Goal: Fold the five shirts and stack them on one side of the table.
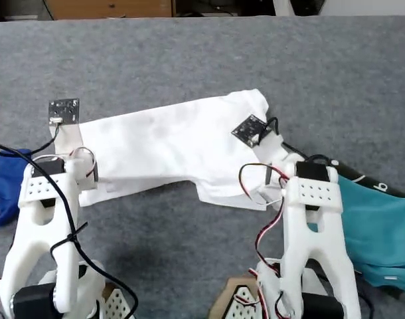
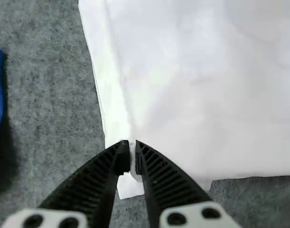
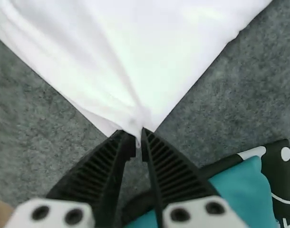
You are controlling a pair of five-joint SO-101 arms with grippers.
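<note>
The left gripper (image 2: 130,160) has its fingers (image 2: 157,173) pinched on the white shirt's (image 1: 169,143) left edge. The right gripper (image 3: 138,140) nips its right corner. The white shirt lies as a long, smooth band on the bench (image 1: 189,60), with open grey beyond it. To its left a blue shirt (image 1: 3,189) is cut off. To its right a teal shirt (image 1: 382,226) is partly hidden by the arm.

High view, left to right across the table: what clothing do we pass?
blue shirt → white shirt → teal shirt
</note>
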